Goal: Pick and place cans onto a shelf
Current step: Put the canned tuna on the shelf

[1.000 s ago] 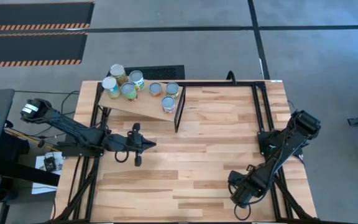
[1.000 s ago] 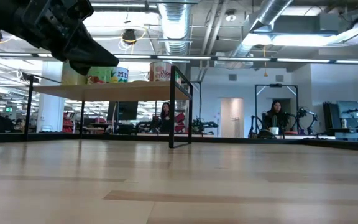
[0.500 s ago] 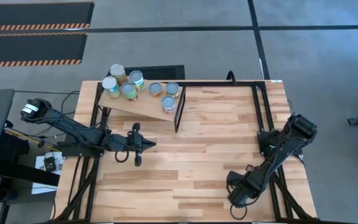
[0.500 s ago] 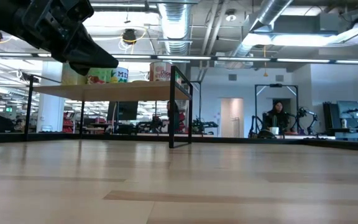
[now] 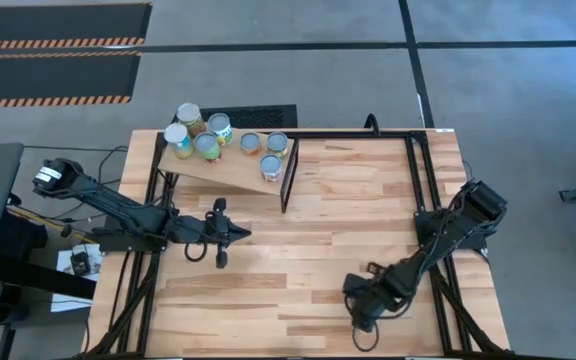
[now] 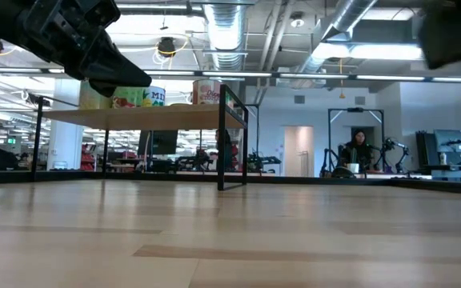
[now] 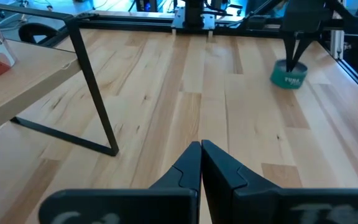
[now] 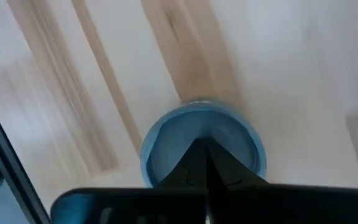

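Several cans stand on the slanted light-wood shelf at the table's far left; the shelf also shows in the low view. One teal can with a blue top stands on its base on the table near the front right. My right gripper is shut and points down over that can's top; in the high view it hides the can. My left gripper is shut and empty, above the table in front of the shelf. My right gripper's shut fingertips stand over the middle of the can's blue top, coming from above and pointing down. I cannot tell whether they touch it. The can stands upright on the table.
The shelf's thin black leg stands on the table at the shelf's right end. Bare wooden tabletop lies between the two arms. People show in the room beyond the table.
My right gripper has gone toward the table's left edge along the near side, and its arm now shows at the upper right of the low view.
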Controlling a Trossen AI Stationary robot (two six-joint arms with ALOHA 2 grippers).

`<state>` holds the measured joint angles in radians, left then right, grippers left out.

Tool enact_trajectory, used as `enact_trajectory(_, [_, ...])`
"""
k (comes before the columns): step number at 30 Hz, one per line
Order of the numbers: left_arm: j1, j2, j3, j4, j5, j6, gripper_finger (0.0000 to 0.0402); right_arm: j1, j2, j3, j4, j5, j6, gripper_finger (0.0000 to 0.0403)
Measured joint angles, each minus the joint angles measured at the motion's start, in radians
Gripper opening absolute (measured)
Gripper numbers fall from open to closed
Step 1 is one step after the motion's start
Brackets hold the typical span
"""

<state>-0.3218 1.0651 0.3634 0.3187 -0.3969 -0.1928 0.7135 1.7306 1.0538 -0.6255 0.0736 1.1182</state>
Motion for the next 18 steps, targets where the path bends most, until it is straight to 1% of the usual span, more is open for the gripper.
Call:
enact_trajectory(2, [0.000, 0.000, 0.000, 0.000, 0.000, 0.000, 0.0000, -0.036, 0.012, 0.000, 0.048, 0.016, -0.064, 0.0005])
enact_trajectory(11, [0.000, 0.000, 0.000, -0.022, 0.000, -0.001, 0.0000, -0.204, 0.103, 0.005, 0.332, 0.017, -0.379, 0.0005])
enact_trajectory(13, [0.000, 0.000, 0.000, -0.023, 0.001, -0.001, 0.0000, -0.222, 0.102, 0.021, 0.325, 0.015, -0.428, 0.0009])
enact_trajectory(15, [0.000, 0.000, 0.000, -0.023, 0.001, -0.001, 0.0000, -0.227, 0.100, 0.050, 0.276, 0.019, -0.462, 0.0020])
enact_trajectory(18, [0.000, 0.000, 0.000, -0.023, 0.001, 0.005, 0.0000, -0.226, 0.085, 0.119, 0.182, 0.020, -0.497, 0.0053])
